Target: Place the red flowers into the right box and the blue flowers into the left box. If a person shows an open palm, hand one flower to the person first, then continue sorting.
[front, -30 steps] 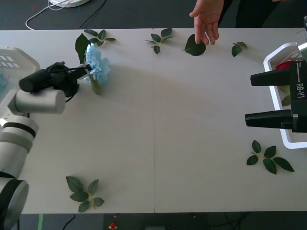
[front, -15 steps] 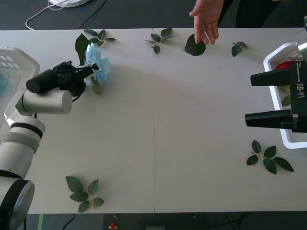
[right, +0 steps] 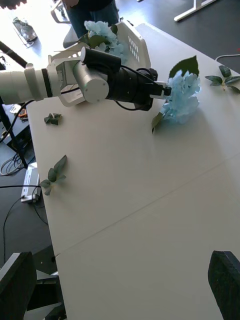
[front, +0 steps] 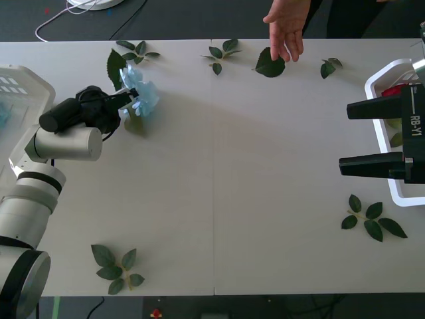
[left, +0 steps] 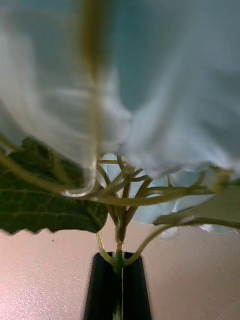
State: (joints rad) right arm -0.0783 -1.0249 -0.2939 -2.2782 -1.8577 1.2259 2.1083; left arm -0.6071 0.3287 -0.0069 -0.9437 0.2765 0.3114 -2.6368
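While a person's open palm [front: 287,26] is waiting at the bench's far edge, the left claw [front: 130,103] is pinching a fluffy pale-blue artificial flower [front: 141,95] near the far left corner, undelivered.

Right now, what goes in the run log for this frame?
left gripper: shut on blue flower stem | right gripper: open, idle by right box | person's hand: at far edge

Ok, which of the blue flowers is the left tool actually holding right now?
The blue flower over the table, stem pinched in the left tool; the other blue cluster lies in the left box.
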